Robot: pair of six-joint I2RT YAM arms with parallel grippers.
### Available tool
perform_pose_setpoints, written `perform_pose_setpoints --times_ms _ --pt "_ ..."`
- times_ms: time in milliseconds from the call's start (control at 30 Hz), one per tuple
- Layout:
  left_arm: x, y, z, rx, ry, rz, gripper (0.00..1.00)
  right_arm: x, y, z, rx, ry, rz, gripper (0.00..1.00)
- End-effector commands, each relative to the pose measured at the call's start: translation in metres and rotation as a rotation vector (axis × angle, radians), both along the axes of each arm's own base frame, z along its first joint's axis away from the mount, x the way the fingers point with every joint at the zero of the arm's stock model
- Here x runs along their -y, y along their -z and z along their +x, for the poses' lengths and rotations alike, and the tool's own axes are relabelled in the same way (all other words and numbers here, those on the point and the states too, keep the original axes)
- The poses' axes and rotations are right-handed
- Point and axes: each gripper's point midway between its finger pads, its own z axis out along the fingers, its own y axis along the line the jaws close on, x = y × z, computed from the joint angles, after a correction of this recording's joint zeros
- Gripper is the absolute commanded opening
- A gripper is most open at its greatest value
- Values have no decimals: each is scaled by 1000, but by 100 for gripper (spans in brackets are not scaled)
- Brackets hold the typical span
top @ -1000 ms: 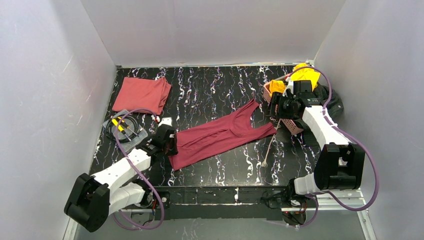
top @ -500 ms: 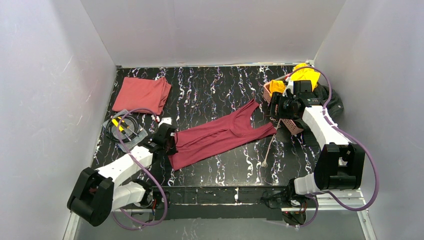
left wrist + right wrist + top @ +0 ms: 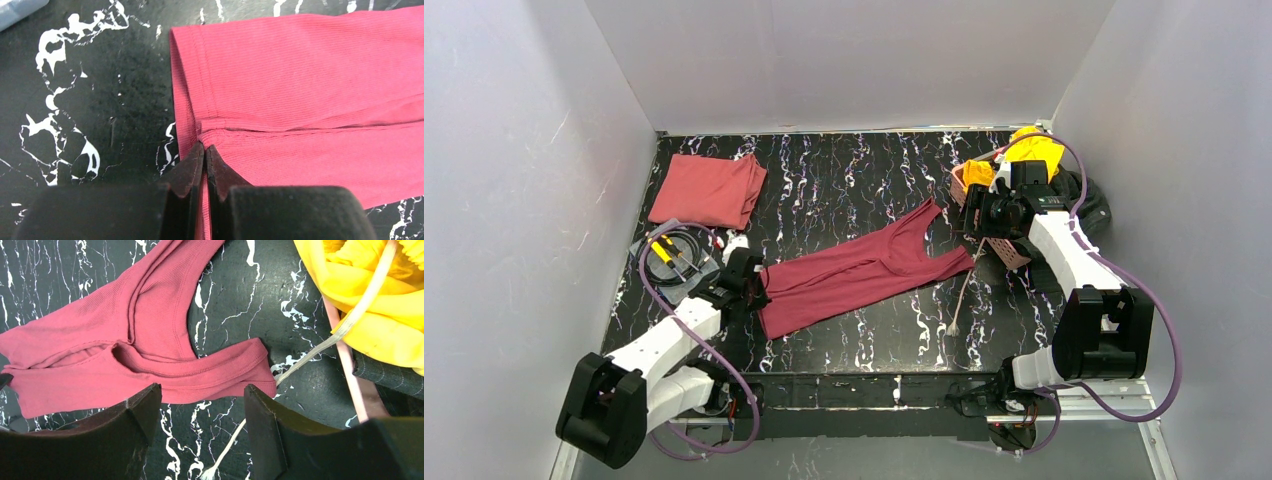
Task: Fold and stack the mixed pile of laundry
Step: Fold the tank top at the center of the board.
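Likely a lab: white-walled enclosure (image 3: 844, 60)

From my station I see a desk (image 3: 854, 180) with a black top veined in white like marble, filling the bottom of a box-like cell. A plain pale back wall (image 3: 844, 60) rises behind it, and a left wall (image 3: 514, 200) and a right wall (image 3: 1184, 150) close the sides. The light is soft and even. A metal rail (image 3: 1114, 408) runs along the near edge.

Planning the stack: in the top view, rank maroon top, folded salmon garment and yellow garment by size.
Largest: maroon top; then folded salmon garment; smallest: yellow garment, though bunched and partly hidden.
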Motion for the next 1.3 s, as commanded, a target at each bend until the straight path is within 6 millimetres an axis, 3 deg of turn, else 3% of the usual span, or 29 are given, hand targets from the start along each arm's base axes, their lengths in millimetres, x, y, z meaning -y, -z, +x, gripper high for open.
perform_pose_setpoints --times_ms 0,67,100,167,300,433,533,700,833,1033,1267 --pt "-17 7 -10 -67 -81 42 0 -6 0 -4 -3 -34 13 69" --pt "-16 7 -10 -73 -81 38 5 -7 -1 -4 -1 -39 22 70" --pt "-16 7 -10 -78 -75 40 17 -9 -2 -4 0 -43 25 71" --pt "-15 2 -8 -78 -56 46 29 -13 -3 -7 -6 -52 33 71" --pt "-9 -28 7 -36 -1 51 48 -28 -1 -17 -32 -64 32 71" --pt "5 -62 27 28 86 29 59 -53 6 -36 -40 -79 4 68" --pt "33 -69 38 44 208 -49 63 -74 17 -50 -57 -67 37 66" --pt "76 -55 51 4 340 -198 67 -104 35 -56 -49 -61 96 60" --pt "102 -39 55 -58 387 -304 69 -112 50 -52 -59 -79 91 59" --pt "99 -12 51 -99 363 -298 69 -106 78 -47 -96 -86 17 58" --pt "88 29 8 -280 284 -319 69 -98 103 -40 -108 -84 -61 58"
